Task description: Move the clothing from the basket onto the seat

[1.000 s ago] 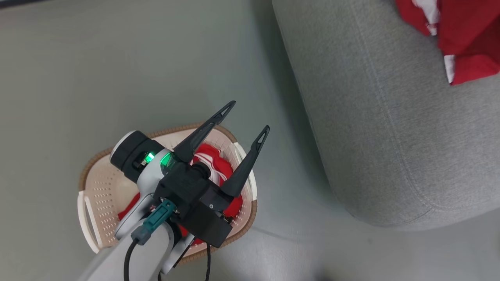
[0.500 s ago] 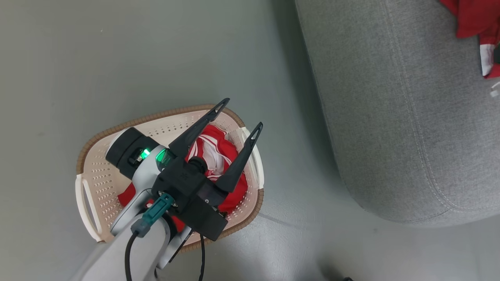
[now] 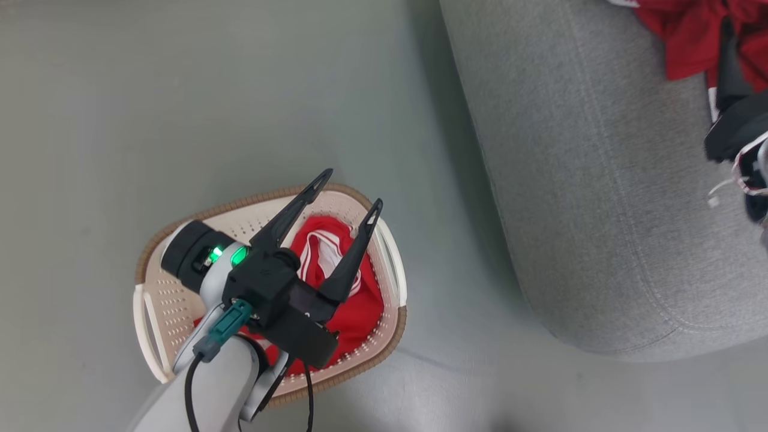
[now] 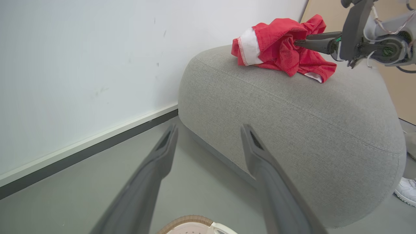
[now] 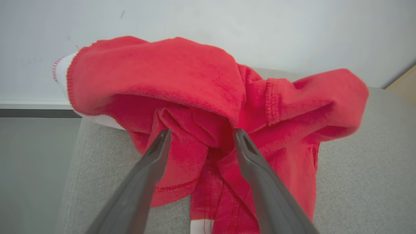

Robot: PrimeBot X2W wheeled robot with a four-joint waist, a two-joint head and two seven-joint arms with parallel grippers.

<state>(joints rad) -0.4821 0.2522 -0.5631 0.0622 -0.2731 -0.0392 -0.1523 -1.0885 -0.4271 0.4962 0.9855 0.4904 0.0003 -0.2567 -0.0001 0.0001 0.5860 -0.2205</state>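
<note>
- Head view: the left gripper hangs spread and empty above the basket. The striped garment lies crumpled inside. It looks soft and light, so a raised fold near the white stripes seems the best place to pinch.
- Left wrist view: the cuffed garment lies limp on the sofa.
- Right wrist view: the right gripper has its fingers parted, with the tips among loose folds, clamping nothing.

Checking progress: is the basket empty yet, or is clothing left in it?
Not empty. A red garment with white stripes lies in the basket, beneath the open left end effector.
</note>
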